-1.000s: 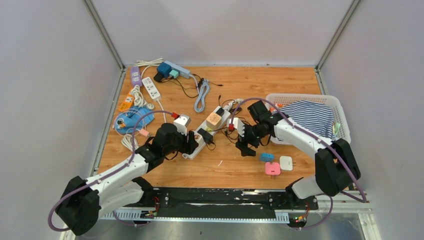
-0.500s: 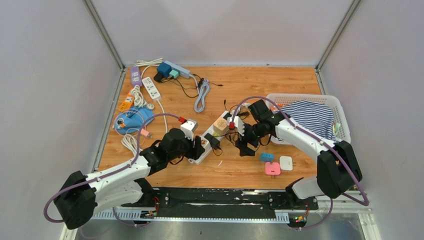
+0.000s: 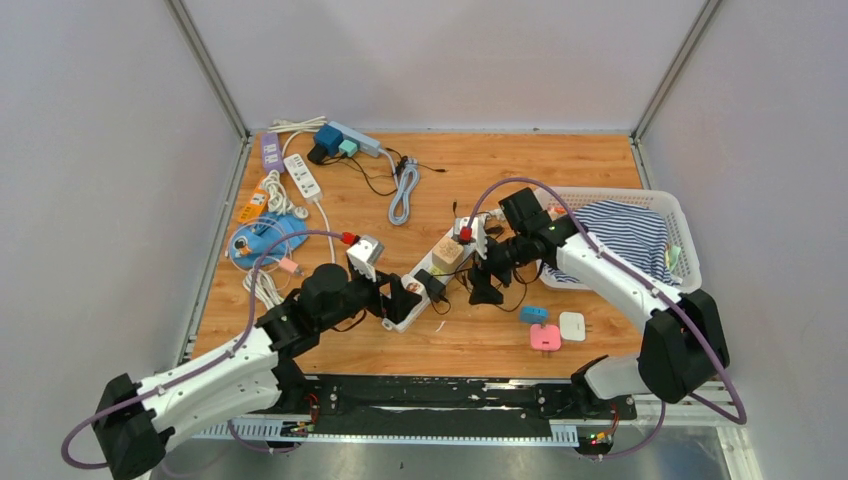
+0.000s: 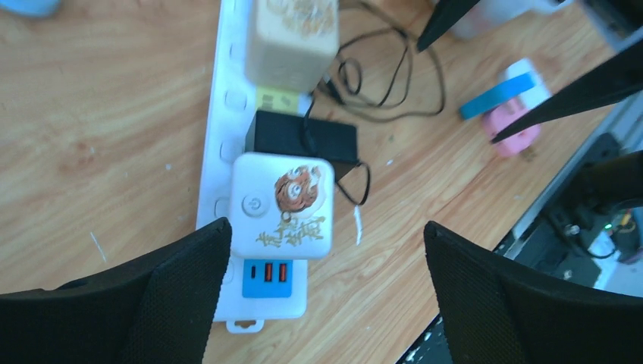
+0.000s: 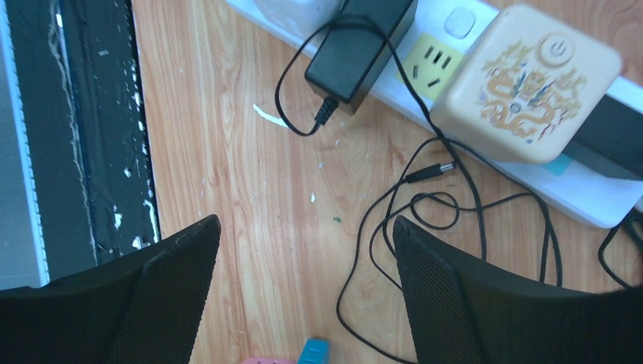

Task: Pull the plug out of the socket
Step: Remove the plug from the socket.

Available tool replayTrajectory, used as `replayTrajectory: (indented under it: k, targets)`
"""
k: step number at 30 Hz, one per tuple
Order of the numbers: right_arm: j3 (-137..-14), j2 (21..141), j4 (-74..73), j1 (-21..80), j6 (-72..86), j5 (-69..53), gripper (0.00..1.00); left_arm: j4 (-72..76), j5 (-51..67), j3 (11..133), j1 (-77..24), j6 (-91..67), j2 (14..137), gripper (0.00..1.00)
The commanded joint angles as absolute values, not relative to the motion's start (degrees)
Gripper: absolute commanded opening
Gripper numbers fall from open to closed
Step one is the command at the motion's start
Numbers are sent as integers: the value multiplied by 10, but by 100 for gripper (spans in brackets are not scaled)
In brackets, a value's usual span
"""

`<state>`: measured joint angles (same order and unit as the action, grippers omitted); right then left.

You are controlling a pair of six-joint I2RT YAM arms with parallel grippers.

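**A:** While the left gripper [image 4: 326,231] hangs over the near end of the power strip [image 4: 218,114], how do its jaws stand?

**B:** Wide apart. The white cube plug [image 4: 282,206], printed with a tiger, sits between them, seated in the strip. One finger [image 4: 186,280] is just beside the cube's 9 o'clock edge, and I cannot tell whether it touches. The other finger stands clear at 3 o'clock.

**A:** What else is plugged in?

**B:** At 12 o'clock from the white cube sits a black adapter [image 4: 299,140]. Beyond it is a beige cube plug [image 4: 292,34] with a dragon drawing. At the cube's 6 o'clock, a blue USB panel [image 4: 267,278] marks the strip's end.

**A:** And the right gripper [image 5: 303,227]?

**B:** Its jaws are apart too, holding nothing. It hangs over bare desk [image 5: 227,152], with a thin black cable [image 5: 447,197] looping nearby. From above, it is at about 4 o'clock from the beige cube. The strip runs from 7 to 1 o'clock across the middle of the desk.

**A:** Anything around?

**B:** A pink plug [image 3: 545,337] and a blue plug [image 3: 533,313] lie loose at 4 o'clock from the strip. A white basket [image 3: 620,195] holding a striped cloth [image 3: 625,230] stands at the desk's 3 o'clock edge.
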<state>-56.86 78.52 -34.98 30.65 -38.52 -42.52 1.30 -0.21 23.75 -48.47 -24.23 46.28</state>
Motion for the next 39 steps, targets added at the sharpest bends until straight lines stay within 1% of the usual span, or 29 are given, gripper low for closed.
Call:
replayTrajectory:
  k: [1, 5, 8, 11, 14, 19, 24, 32, 39]
  targets:
    - [-608, 771, -361, 317, -347, -474, 84, 23, -21, 222, -489, -218, 381, 100]
    - [-655, 798, -374, 347, -328, -475, 84, 4, -92, 212, -488, -196, 312, 100]
    - [-701, 831, -387, 391, -315, -435, 83, -57, -170, 232, -489, -177, 265, 100]
    - [-735, 851, -354, 434, -272, -385, 83, -90, -248, 248, -489, -161, 223, 100]
    - [-764, 877, -331, 492, -217, -274, 84, -115, -310, 247, -488, -153, 186, 100]
    - [-797, 939, -303, 582, -89, -59, 91, -109, -352, 204, -489, -158, 164, 100]
    - [-796, 971, -285, 613, -23, 45, 96, -119, -374, 182, -489, -172, 166, 100]
    - [-794, 995, -285, 635, -4, 46, 96, -133, -399, 170, -489, -182, 147, 100]
    - [-787, 1013, -285, 642, -4, 14, 93, -155, -450, 157, -489, -210, 120, 100]
